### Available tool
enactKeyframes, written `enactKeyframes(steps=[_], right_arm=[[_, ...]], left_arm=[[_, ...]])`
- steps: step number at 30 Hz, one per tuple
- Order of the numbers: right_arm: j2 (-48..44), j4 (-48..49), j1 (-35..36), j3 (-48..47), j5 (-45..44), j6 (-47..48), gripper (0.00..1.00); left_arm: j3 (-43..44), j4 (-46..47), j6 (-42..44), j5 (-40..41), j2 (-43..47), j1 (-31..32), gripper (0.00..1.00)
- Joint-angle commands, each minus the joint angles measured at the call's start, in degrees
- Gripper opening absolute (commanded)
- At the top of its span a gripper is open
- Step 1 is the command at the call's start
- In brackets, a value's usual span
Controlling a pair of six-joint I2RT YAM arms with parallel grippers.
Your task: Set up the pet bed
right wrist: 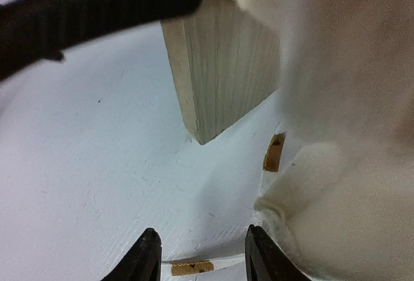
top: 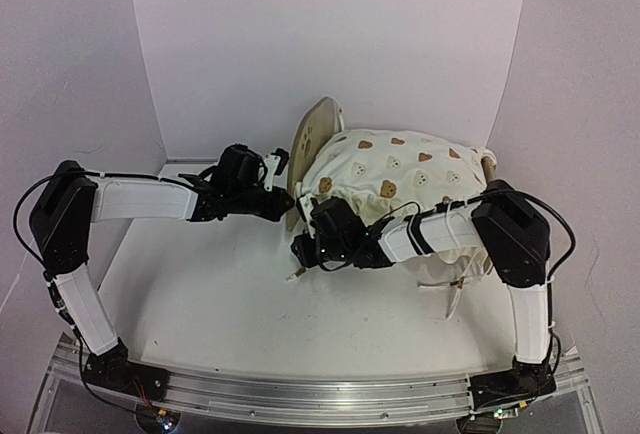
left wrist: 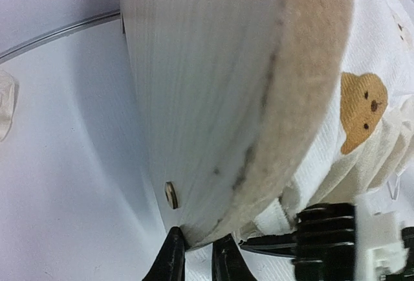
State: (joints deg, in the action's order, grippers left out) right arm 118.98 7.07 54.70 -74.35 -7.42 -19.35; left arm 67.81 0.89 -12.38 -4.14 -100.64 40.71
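Note:
The pet bed's rounded plywood headboard point(top: 316, 139) stands at the back middle, and the cream bear-print cushion point(top: 400, 169) is heaped over the frame. My left gripper point(top: 283, 206) is shut on the headboard's side edge. In the left wrist view that edge point(left wrist: 213, 132) sits between the two fingers point(left wrist: 171, 258). My right gripper point(top: 300, 254) hovers low over the table in front of the bed, open and empty. The right wrist view shows a plywood corner point(right wrist: 220, 80) ahead, the cushion point(right wrist: 349, 132) on the right, and a cushion tie point(right wrist: 194, 268) lying under the jaws.
White walls close in the back and both sides. Loose cushion ties point(top: 450, 289) hang on the table near my right arm. A metal rail point(top: 300, 394) runs along the near edge. My left arm point(right wrist: 97, 9) crosses the top of the right wrist view.

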Motion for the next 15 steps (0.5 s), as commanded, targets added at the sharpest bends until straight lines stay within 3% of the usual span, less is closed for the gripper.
enactKeyframes(steps=[1,8,15], right_arm=[[2.88,5.74,0.5,-3.64,-2.06,-1.46,0.45],[8.53,2.82,0.76,-7.47,-13.3,-1.24,0.49],[13.04,-0.95,0.85,-13.33,-19.21,-3.4,0.49]], left_arm=[[7.95,12.47,-2.3,-4.65,9.02,0.31,0.0],[9.35,12.47,-2.11,-5.32,8.28,0.25,0.0],[8.89,12.56,-2.31,-5.55,7.78,0.29,0.0]])
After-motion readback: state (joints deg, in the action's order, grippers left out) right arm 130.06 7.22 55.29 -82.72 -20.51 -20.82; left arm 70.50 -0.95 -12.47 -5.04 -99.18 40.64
